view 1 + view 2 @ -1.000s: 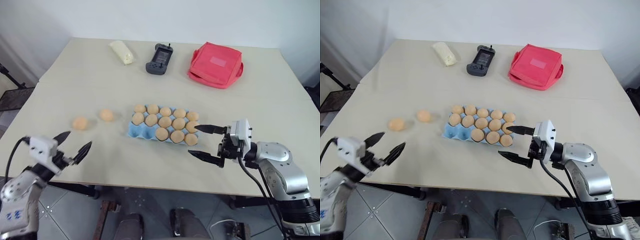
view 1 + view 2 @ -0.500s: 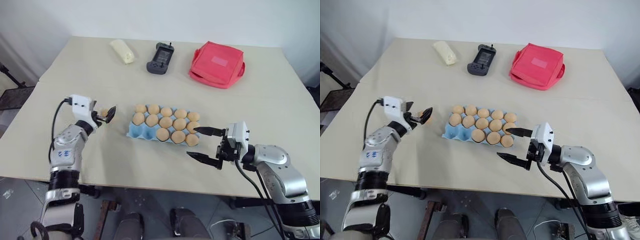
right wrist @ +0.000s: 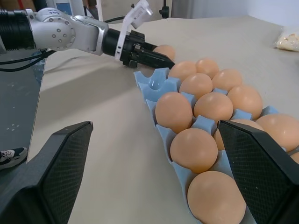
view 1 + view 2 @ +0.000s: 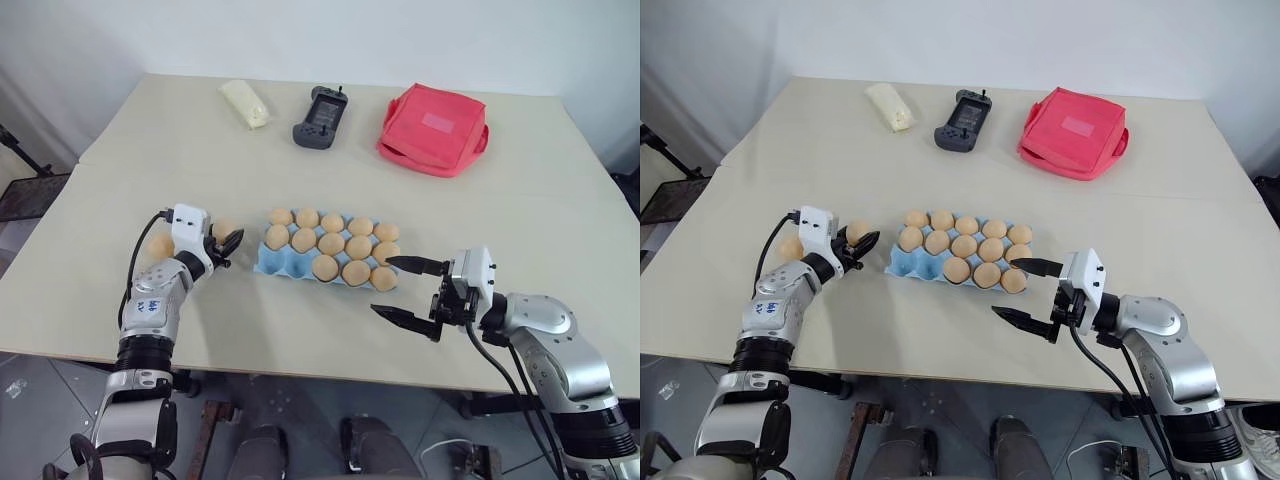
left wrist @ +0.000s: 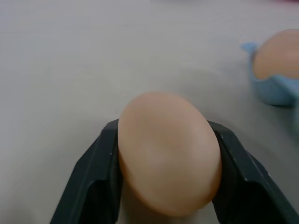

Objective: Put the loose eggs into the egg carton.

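Just beside the egg carton's (image 4: 275, 262) left edge, an egg (image 5: 168, 172) was pinched by the left gripper (image 4: 226, 243); the right gripper (image 4: 408, 291) was held spread over bare table (image 4: 300, 320).

Blue egg carton (image 3: 154, 88) on the worktop (image 3: 107, 154), most cups filled with eggs. At its far corner, left gripper (image 3: 161, 59) jaws clamp one loose egg (image 3: 164, 50).

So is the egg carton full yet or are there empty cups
Not full. The egg carton still shows two empty cups at its left front corner, next to the left gripper.

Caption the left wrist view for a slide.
Left gripper closed on an egg resting on the table, carton corner just beyond.
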